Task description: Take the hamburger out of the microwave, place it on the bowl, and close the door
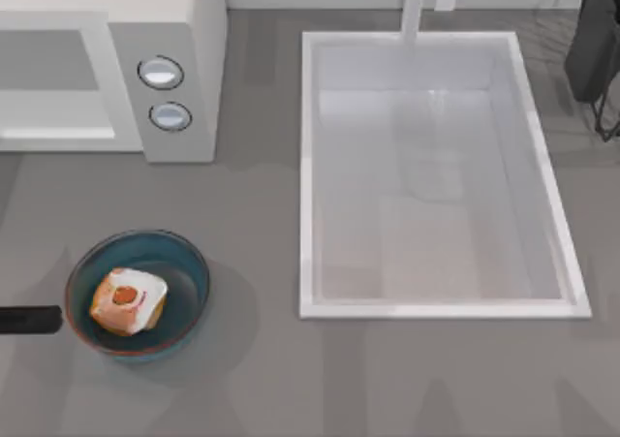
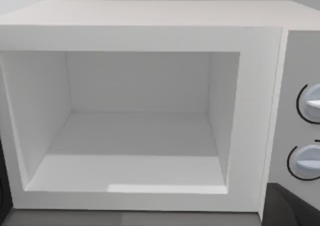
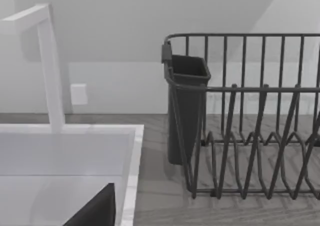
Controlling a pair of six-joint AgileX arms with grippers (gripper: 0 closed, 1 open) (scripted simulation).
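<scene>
The hamburger [image 1: 128,299] lies inside the teal bowl [image 1: 190,263] at the table's front left, its white face with the red-orange spot turned up. Behind it stands the white microwave [image 1: 194,20] with two round dials [image 1: 161,72]. In the left wrist view the microwave's cavity [image 2: 135,136] stands open and bare. The door is out of view. A black part of my left gripper [image 1: 29,319] juts in at the top view's left edge, just left of the bowl. A dark corner of my right gripper [image 3: 95,211] shows over the sink's rim.
A large white sink [image 1: 310,166] with a faucet [image 1: 415,6] takes up the table's middle and right. A dark wire dish rack [image 3: 250,136] with a cutlery cup [image 3: 186,105] stands at the back right. Bare grey table lies along the front edge.
</scene>
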